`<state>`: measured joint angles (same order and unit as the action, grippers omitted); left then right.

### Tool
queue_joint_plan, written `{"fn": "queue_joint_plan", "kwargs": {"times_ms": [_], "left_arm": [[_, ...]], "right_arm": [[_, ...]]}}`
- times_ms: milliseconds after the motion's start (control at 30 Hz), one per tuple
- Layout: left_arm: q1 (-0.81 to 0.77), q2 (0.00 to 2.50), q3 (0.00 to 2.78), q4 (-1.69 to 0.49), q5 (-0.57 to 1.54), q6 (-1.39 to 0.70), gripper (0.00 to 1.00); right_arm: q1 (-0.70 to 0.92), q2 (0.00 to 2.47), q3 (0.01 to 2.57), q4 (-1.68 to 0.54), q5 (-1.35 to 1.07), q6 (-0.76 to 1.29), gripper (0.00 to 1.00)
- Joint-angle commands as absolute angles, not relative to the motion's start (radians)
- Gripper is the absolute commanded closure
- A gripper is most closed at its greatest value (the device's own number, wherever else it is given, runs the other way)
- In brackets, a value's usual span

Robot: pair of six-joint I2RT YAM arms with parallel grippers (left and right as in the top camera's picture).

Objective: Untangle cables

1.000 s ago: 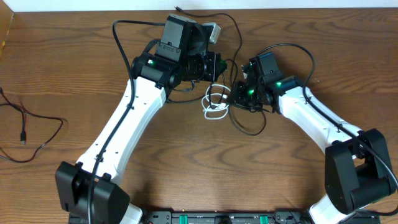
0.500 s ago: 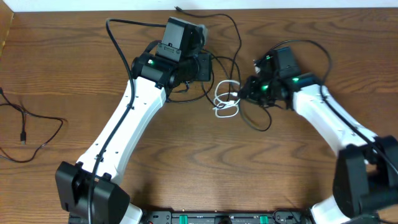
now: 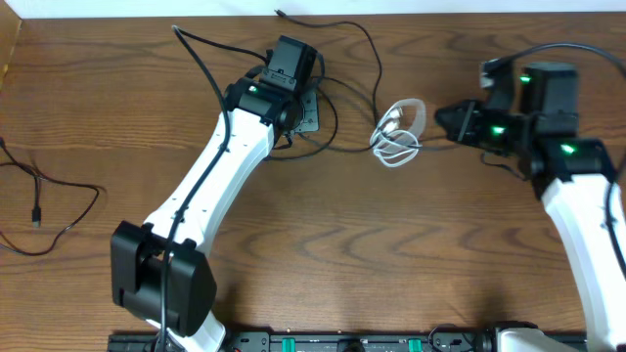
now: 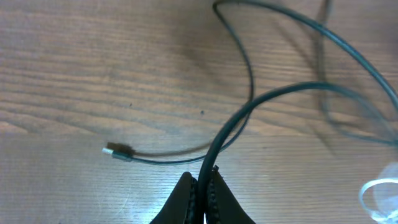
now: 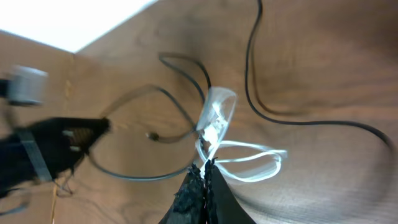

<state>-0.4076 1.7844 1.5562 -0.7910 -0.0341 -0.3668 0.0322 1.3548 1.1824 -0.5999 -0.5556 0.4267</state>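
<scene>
The white cable hangs in loops between the two arms. My right gripper is shut but clear of it; in the right wrist view the loops lie beyond the empty jaws. A black cable runs from the far table edge down past the white loops. My left gripper is shut on a black cable, which rises from its jaws. A small plug on a thin black cord lies on the wood just ahead. Another black cable lies alone at the far left.
The wooden table has a white strip along its far edge. The thicker black arm cables arch over both wrists. The right arm's body stands along the right side.
My right gripper has moved right and a little away, and the white loops have shifted out from beside the left gripper. The left gripper has moved well down and to the left, and turned, still on its black cable.
</scene>
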Motion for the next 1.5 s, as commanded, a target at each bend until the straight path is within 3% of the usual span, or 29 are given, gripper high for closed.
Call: {"fn": "queue_joint_plan", "kwargs": {"times_ms": [0, 300, 467, 600, 733, 933, 1467], "left_arm": [[-0.404, 1.813, 1.553, -0.804, -0.068, -0.380, 0.92], [-0.404, 1.867, 1.553, -0.809, -0.058, -0.381, 0.92], [-0.404, 1.869, 1.553, -0.801, -0.027, -0.414, 0.92], [-0.404, 1.868, 1.553, -0.782, 0.073, -0.422, 0.92], [-0.404, 1.857, 1.553, -0.740, 0.208, -0.368, 0.92], [-0.404, 1.794, 1.553, -0.663, 0.378, -0.265, 0.92], [-0.405, 1.533, 1.553, -0.506, 0.464, -0.286, 0.92]], "right_arm": [[-0.023, 1.280, 1.185, -0.591, -0.609, 0.394, 0.99], [-0.216, 1.132, 1.186, -0.559, -0.770, 0.395, 0.99], [-0.204, 1.143, 1.185, -0.615, -0.770, 0.395, 0.99], [-0.116, 1.208, 1.184, -0.655, -0.760, 0.395, 0.73], [-0.021, 1.277, 1.184, -0.654, -0.729, 0.395, 0.59], [0.089, 1.381, 1.184, -0.636, -0.678, 0.396, 0.57], [0.186, 1.543, 1.184, -0.604, -0.612, 0.396, 0.53]]}}
